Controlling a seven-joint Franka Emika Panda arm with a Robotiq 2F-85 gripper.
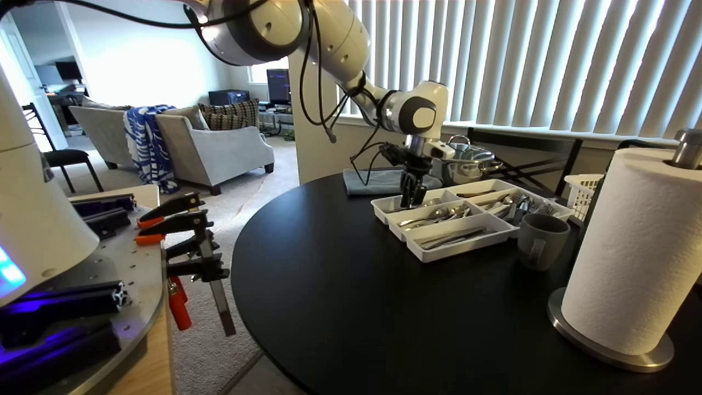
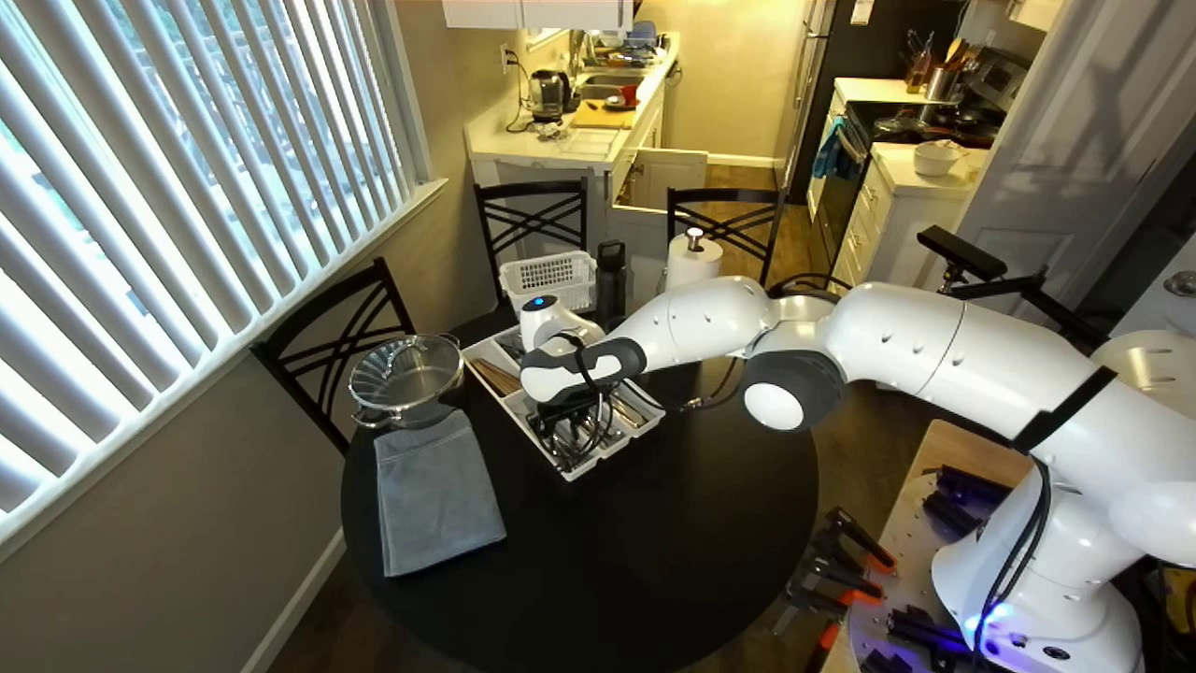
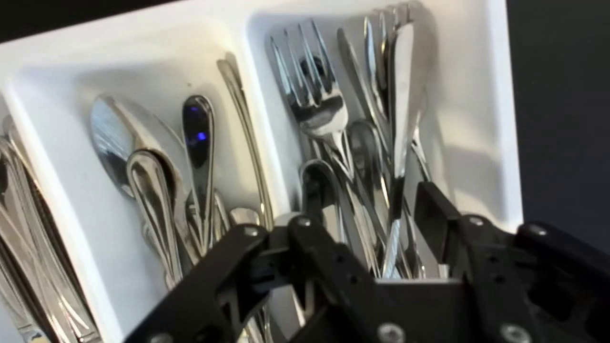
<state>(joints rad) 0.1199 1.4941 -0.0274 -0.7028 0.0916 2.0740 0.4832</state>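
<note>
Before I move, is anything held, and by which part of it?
Nothing appears held: the fingers stand apart, with cutlery visible between them in the white tray.

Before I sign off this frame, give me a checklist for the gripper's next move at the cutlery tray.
1. Gripper open: ok, its fingers stand apart in the wrist view.
2. Over the tray: ok, at an outer compartment.
3. Single piece isolated: not ok, the fork lies among other overlapping cutlery.
4. Fingers free of contact with cutlery: cannot tell.
5. Mug away from gripper: ok, apart from it in an exterior view.
</note>
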